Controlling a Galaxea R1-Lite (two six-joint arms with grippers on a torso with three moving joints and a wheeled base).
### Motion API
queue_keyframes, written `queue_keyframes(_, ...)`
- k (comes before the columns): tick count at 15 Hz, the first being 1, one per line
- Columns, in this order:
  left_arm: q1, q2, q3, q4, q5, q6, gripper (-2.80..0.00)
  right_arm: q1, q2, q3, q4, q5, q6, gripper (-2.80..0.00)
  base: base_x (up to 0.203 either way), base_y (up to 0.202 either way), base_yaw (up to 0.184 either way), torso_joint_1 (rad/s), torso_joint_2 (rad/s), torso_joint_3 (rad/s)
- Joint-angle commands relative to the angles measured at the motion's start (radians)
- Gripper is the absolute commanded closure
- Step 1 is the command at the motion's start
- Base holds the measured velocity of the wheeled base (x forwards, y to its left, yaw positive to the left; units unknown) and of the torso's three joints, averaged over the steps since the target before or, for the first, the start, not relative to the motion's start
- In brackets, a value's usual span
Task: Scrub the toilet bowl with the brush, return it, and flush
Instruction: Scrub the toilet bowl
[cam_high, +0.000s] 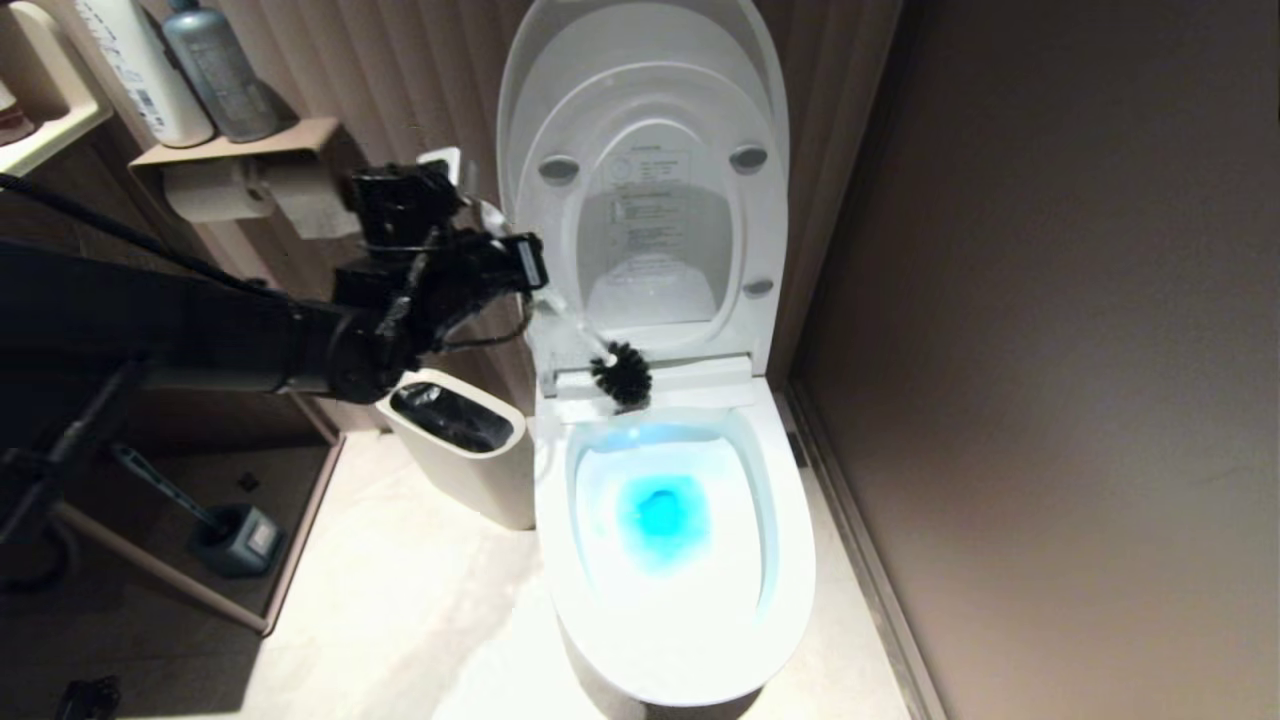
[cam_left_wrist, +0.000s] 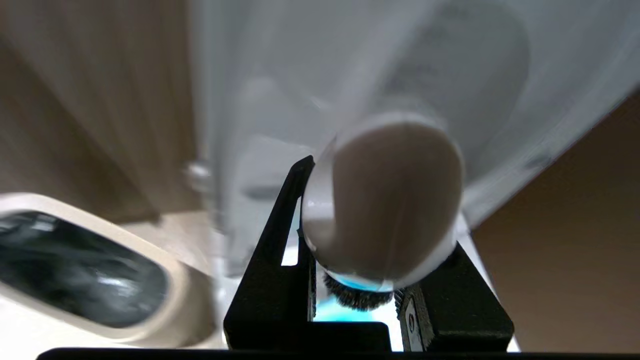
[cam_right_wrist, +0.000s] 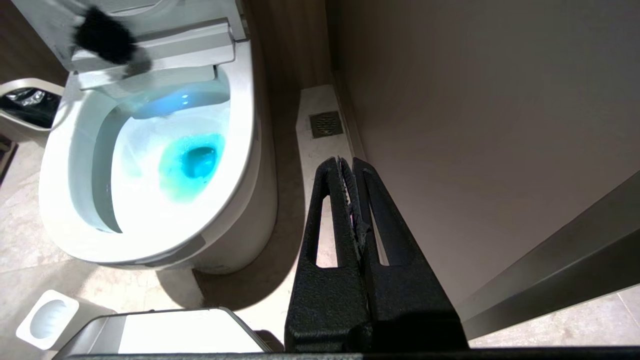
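Note:
The white toilet bowl stands open, with lid and seat raised and blue water inside. My left gripper reaches in from the left and is shut on the white handle of the brush. The black bristle head hangs over the back edge of the bowl, above the water. In the left wrist view the handle's rounded end fills the space between the jaws of the left gripper, with bristles below. The right gripper hangs shut and empty by the wall, right of the bowl.
An off-white waste bin with a black liner stands tight against the bowl's left side. A dark blue brush in its holder sits further left. A brown wall runs along the right. A floor drain and a white holder are on the floor.

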Motion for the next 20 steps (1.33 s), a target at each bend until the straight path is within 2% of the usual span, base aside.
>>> queue_keyframes(1,-0.049,0.112,-0.035,0.000,0.004,-0.012,0.00,0.000,0.000,0.000,0.000,0.000,0.001,0.00,0.000,0.000,0.000,0.000,0.00,0.000)
queue_keyframes(3,-0.072,0.123,-0.036,0.021,0.003,-0.029,0.00,0.000,0.000,0.000,0.001,0.000,0.001,0.00,0.000,0.000,0.000,0.000,0.00,0.000)
queue_keyframes(8,-0.118,0.214,-0.042,0.035,0.009,-0.025,0.00,0.000,0.000,0.000,0.000,0.000,0.001,0.00,0.000,0.000,0.000,0.000,0.00,0.000)
queue_keyframes(10,-0.125,0.247,-0.007,0.030,0.022,0.024,0.00,0.000,0.000,0.000,0.000,0.000,0.001,0.00,0.000,0.000,0.000,0.000,0.00,0.000)
queue_keyframes(13,-0.125,0.205,0.060,0.035,0.021,0.083,0.00,0.000,0.000,0.000,0.000,0.000,0.001,0.00,0.000,0.000,0.000,0.000,0.00,0.000)
queue_keyframes(15,-0.124,0.176,0.126,0.032,0.021,0.193,0.00,0.000,0.000,0.000,0.000,0.000,0.001,0.00,0.000,0.000,0.000,0.000,0.00,0.000)
queue_keyframes(18,-0.120,0.101,0.169,0.050,0.019,0.220,0.00,0.000,0.000,0.000,0.000,0.000,0.001,0.00,0.000,0.000,0.000,0.000,0.00,0.000)
queue_keyframes(20,-0.108,0.056,0.217,0.058,0.018,0.262,0.00,0.000,0.000,0.000,0.000,0.000,0.001,0.00,0.000,0.000,0.000,0.000,0.00,0.000)
